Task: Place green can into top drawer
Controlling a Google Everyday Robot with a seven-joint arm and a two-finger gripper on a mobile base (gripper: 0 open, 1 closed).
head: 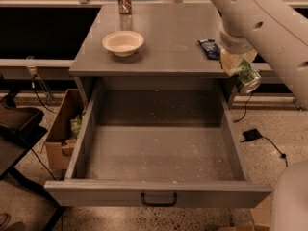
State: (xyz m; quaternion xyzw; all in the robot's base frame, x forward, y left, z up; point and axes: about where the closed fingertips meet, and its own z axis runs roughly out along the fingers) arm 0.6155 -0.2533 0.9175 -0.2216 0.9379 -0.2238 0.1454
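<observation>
The pincer [237, 67] is hanging off the counter's [168, 37] right front corner, clenching the can [246, 79] from above. It is gripping high on the body, probably so the can clears the edge on its way to the drawer [159, 150], which is standing wide open and bare below. The can is hovering in the air about over the drawer's right wall, not yet inside. It is tilting: its long axis is slanting, with one silver end pointing down and right and the other hiding in the pincer.
</observation>
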